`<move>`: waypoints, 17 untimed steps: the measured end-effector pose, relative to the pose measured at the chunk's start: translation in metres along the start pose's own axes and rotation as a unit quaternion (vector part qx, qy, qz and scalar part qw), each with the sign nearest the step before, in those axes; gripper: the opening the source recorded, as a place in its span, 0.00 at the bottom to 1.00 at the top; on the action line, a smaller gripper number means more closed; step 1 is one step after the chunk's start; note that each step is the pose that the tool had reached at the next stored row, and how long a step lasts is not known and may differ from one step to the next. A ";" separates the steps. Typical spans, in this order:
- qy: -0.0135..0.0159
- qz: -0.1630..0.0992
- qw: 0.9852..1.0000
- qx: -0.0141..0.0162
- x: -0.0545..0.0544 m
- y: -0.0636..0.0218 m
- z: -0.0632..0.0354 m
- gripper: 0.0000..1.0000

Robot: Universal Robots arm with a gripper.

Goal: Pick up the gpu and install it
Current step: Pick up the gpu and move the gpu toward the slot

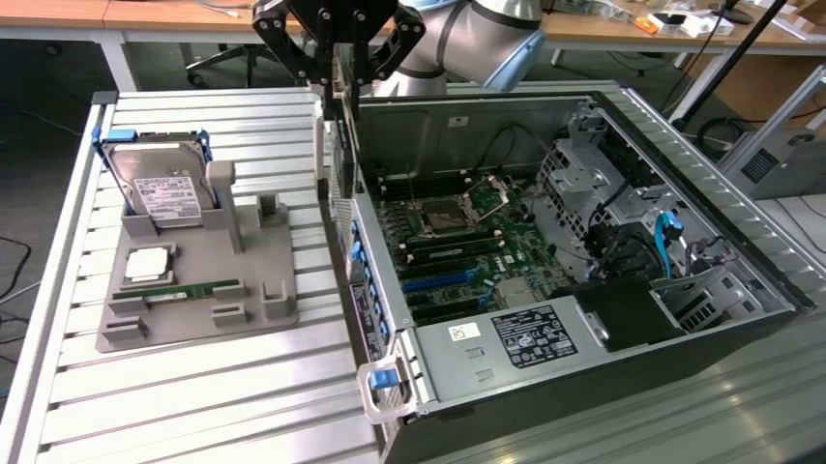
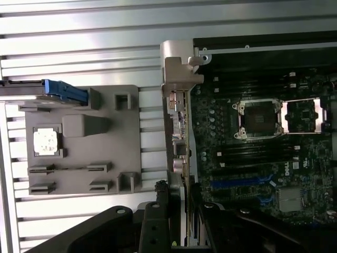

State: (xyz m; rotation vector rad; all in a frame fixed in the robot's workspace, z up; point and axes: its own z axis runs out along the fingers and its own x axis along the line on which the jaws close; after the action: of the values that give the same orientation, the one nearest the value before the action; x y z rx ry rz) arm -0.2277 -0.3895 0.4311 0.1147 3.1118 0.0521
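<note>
Above the case wall [image 1: 366, 242], the hand [image 1: 342, 79] grips the gpu [image 2: 179, 121] (labels too small to read).

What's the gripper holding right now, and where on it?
The gripper holds the gpu by its upper edge, pinched across both flat faces; the card hangs upright.

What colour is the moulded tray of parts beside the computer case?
The moulded tray is grey, clearest in the exterior view.
</note>
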 end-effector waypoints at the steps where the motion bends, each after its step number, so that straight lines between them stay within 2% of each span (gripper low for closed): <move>1: 0.000 0.000 1.000 0.000 -0.002 -0.0001 0.0001 0.27; 10: 0.000 0.000 1.000 0.000 -0.021 -0.0001 0.0007 0.27; 17: 0.000 0.000 1.000 0.000 -0.032 0.0004 0.0011 0.27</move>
State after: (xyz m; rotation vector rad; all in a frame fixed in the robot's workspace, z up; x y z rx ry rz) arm -0.1954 -0.3914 0.4308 0.1135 3.1123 0.0506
